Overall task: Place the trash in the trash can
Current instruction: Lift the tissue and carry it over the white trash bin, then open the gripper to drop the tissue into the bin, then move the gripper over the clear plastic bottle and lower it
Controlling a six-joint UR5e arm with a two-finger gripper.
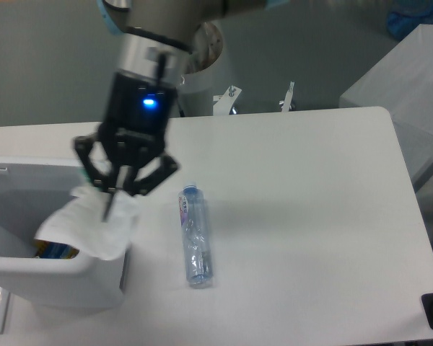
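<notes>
Wrapper [94,231], white and crumpled, hangs from the gripper [115,194], whose fingers are closed on its upper edge. It is suspended over the right rim of the trash can [29,270], partly overlapping the opening. The white bin stands at the near left of the table [310,216], with a blue and yellow item [54,250] visible inside. Bottle [194,234] lies flat on the table just right of the bin, blue cap toward the far side, apart from the gripper.
</notes>
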